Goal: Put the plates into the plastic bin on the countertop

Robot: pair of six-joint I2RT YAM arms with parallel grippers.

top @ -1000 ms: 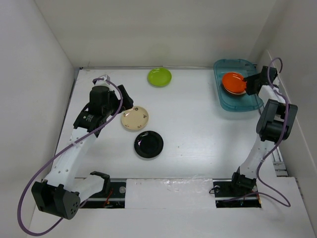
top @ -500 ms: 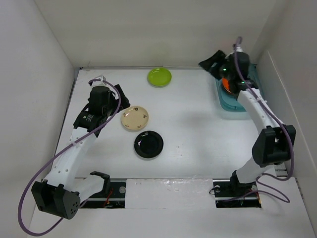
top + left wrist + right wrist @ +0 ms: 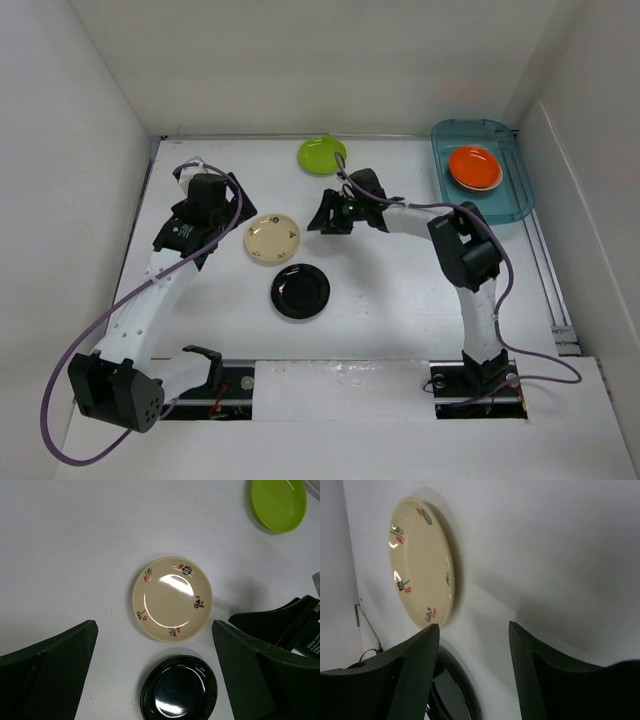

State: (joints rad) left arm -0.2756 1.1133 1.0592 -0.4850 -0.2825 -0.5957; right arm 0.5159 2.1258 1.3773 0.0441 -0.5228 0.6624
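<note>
From above, we saw the plastic bin (image 3: 508, 198) in the 1 o'clock corner of the countertop (image 3: 400, 290). In it lay an orange plate (image 3: 474, 167), seemingly on top of another; how many lay under it we could not tell. Three plates lay out on the countertop. The lime green plate (image 3: 322, 154) was at 12 o'clock near the back wall, and the cream plate (image 3: 272, 239) lay toward 9 o'clock. The black plate (image 3: 300, 291) lay just beside the cream one at its 5 o'clock, not touching it.

The left gripper (image 3: 154, 626) hung above the cream plate with its fingers spread wide, pinching nothing. In its wrist view the plate, with small red and black marks round its rim, showed between the two fingers, and the black plate lay at 6 o'clock below it.

The right gripper (image 3: 328, 214) reached to the middle of the countertop, near the cream plate's 3 o'clock side. Its fingers (image 3: 405, 680) stood apart with countertop and part of the black plate showing between them — it held nothing — and they pointed toward the cream plate's edge without touching it.
</note>
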